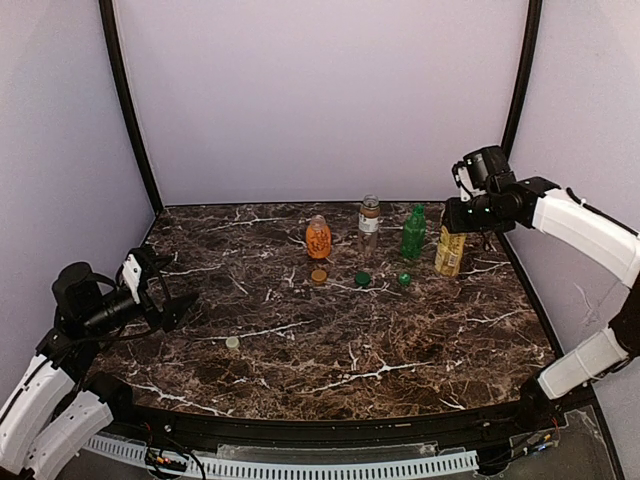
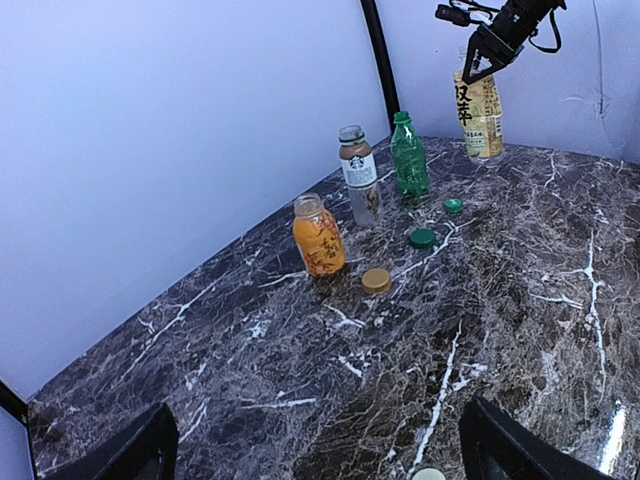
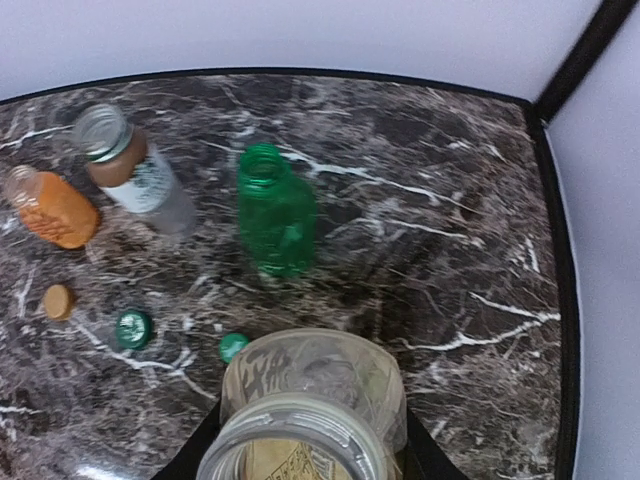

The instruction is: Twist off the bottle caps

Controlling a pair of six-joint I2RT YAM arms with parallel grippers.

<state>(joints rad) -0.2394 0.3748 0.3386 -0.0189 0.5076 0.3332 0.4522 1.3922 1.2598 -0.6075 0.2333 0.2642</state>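
Left gripper (image 1: 163,288) wide, empty. Right gripper (image 1: 456,226) clamps the uncapped yellow bottle (image 1: 449,255); release slowly, keeping it upright on the tabletop (image 1: 380,340).

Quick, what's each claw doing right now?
Left claw: open, holding nothing.
Right claw: closed on the yellow bottle.

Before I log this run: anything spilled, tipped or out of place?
Nothing spilled or tipped. The pale yellow cap lies alone near the left hand, far from the tan cap, dark green cap and bright green cap.
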